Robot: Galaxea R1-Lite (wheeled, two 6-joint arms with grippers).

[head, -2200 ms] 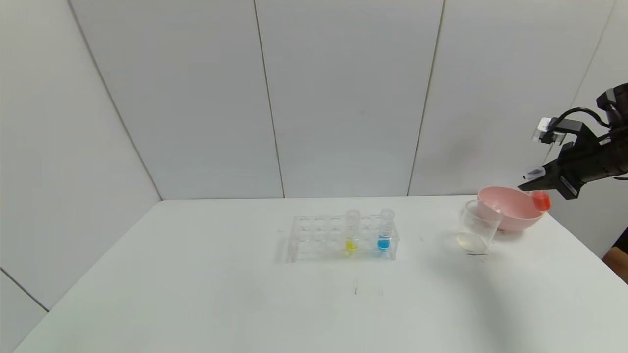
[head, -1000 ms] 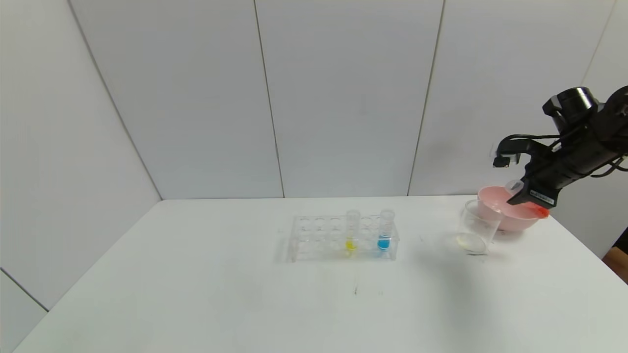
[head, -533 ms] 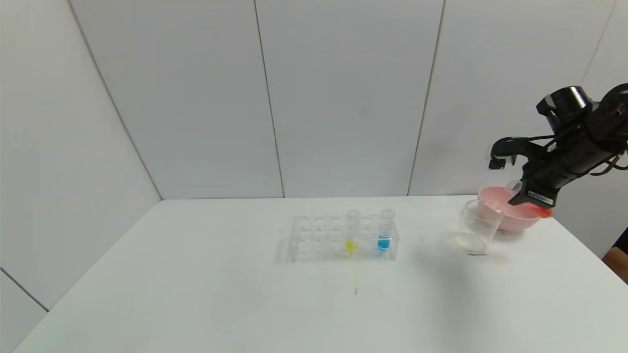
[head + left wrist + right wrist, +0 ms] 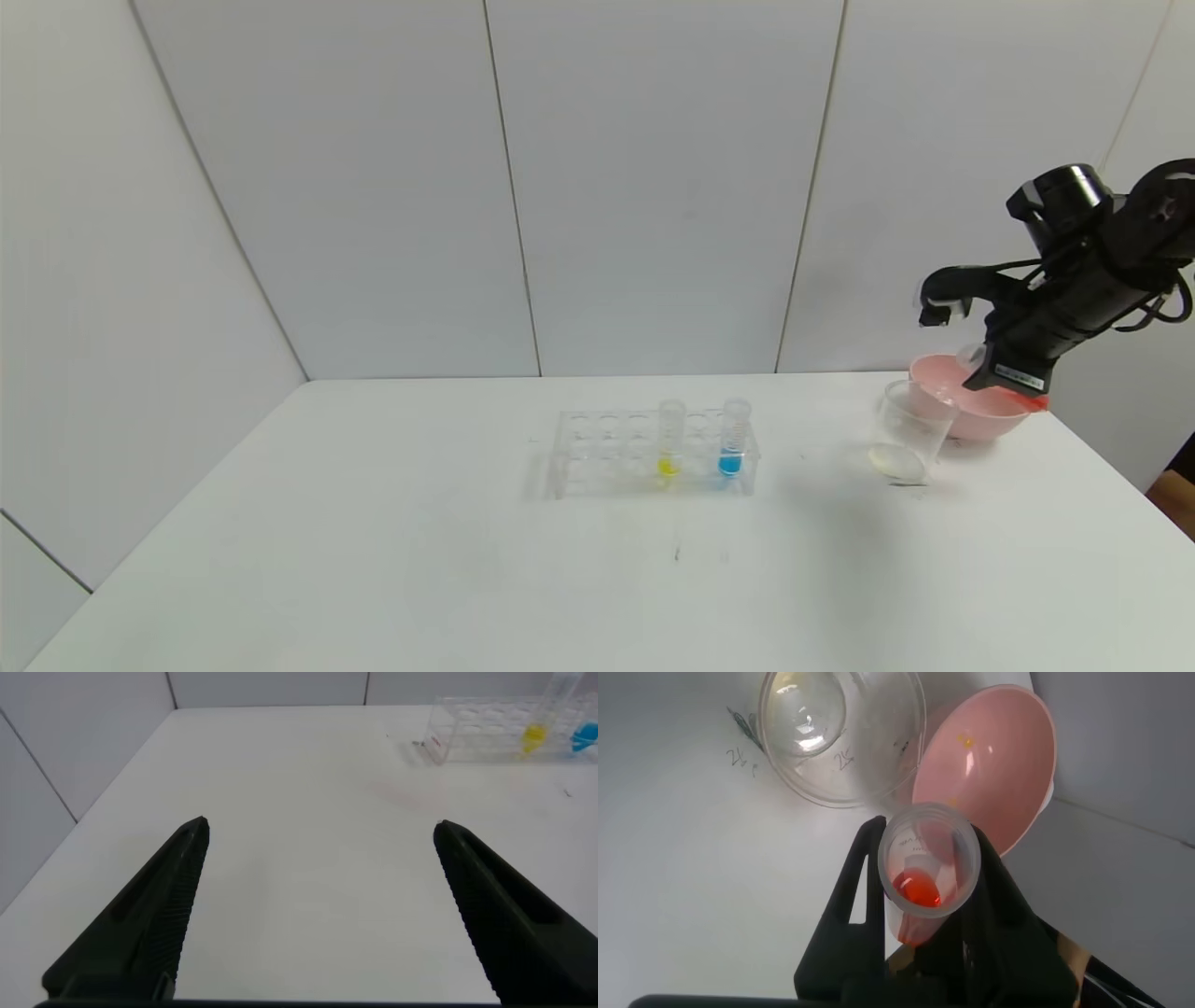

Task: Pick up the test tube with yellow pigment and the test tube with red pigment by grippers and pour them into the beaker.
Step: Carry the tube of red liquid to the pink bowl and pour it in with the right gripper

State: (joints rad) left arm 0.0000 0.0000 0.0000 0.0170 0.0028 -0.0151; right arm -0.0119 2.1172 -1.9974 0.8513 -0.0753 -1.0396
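Right gripper rolled over and swung from beyond the pink bowl to above it, toward the beaker, red pigment test tube tipped toward the beaker
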